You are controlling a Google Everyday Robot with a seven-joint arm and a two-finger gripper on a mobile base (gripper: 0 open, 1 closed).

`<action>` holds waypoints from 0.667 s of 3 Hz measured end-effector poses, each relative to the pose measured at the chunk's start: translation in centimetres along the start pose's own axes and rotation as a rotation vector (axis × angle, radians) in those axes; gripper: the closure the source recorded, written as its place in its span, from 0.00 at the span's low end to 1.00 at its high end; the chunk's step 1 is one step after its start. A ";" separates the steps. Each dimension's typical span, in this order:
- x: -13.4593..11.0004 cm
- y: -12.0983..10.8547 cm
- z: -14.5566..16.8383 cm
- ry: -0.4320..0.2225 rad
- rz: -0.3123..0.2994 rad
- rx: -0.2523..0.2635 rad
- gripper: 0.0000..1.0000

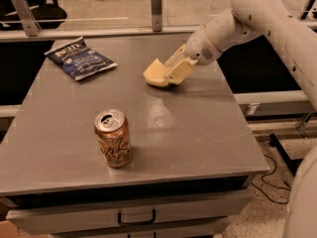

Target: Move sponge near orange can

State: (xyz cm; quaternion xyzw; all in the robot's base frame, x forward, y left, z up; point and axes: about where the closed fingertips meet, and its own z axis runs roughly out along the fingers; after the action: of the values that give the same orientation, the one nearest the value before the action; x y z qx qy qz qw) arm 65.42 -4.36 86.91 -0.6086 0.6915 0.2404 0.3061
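Observation:
The orange can [114,139] stands upright on the grey table [198,128], towards the front left, its silver top showing. The pale yellow sponge [154,73] is at the back middle of the table, low over the surface. My gripper [168,75] reaches in from the upper right and is shut on the sponge, with its cream fingers [179,68] clamped over the sponge's right part. The sponge is well behind and to the right of the can, about two can heights away.
A dark blue chip bag [80,58] lies flat at the back left of the table. A metal rail with posts [156,1] runs behind the table. A drawer with a handle [136,216] sits under the front edge. My white arm [277,24] spans the right side.

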 end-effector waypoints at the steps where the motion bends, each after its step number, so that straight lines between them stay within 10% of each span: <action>1: 0.3 6.2 1.1 0.046 -0.146 -0.207 1.00; 2: -0.3 10.5 1.2 0.059 -0.252 -0.342 1.00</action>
State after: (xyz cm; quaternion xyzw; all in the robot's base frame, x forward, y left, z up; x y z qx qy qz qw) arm 55.23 -1.78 85.87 -0.7399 0.5678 0.2962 0.2058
